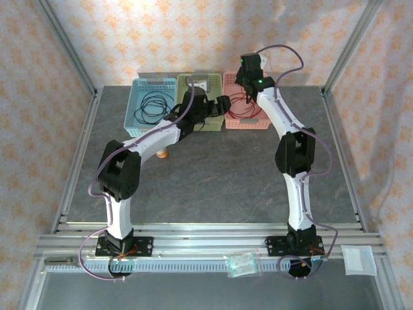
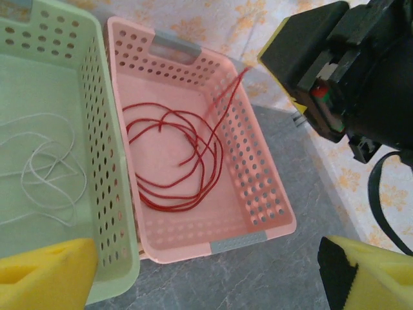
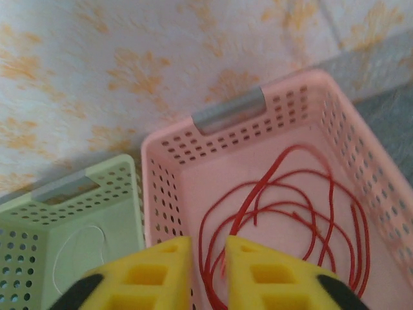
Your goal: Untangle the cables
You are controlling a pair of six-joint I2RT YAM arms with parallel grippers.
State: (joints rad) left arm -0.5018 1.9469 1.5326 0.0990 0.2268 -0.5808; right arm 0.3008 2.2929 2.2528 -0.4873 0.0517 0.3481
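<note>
Three cables lie apart in separate baskets. A red cable [image 2: 164, 205] [image 3: 265, 181] is coiled in the pink basket [image 2: 245, 240] [image 3: 229, 111], with one strand rising over its far right wall. My right gripper [image 3: 208, 252] [image 1: 247, 87] hovers over that basket, jaws a narrow gap apart, and a red strand runs past the inner edge of one finger. A black cable [image 1: 150, 106] lies in the blue basket [image 1: 139, 87]. A white cable [image 2: 51, 187] lies in the green basket [image 2: 110, 161]. My left gripper [image 2: 206, 278] [image 1: 222, 105] is wide open and empty above the green basket's right side.
The three baskets stand in a row against the back wall. A small orange object [image 1: 162, 154] sits on the table under my left arm. Two clear plastic bags [image 1: 242, 263] [image 1: 357, 260] lie on the front rail. Metal frame posts border the table.
</note>
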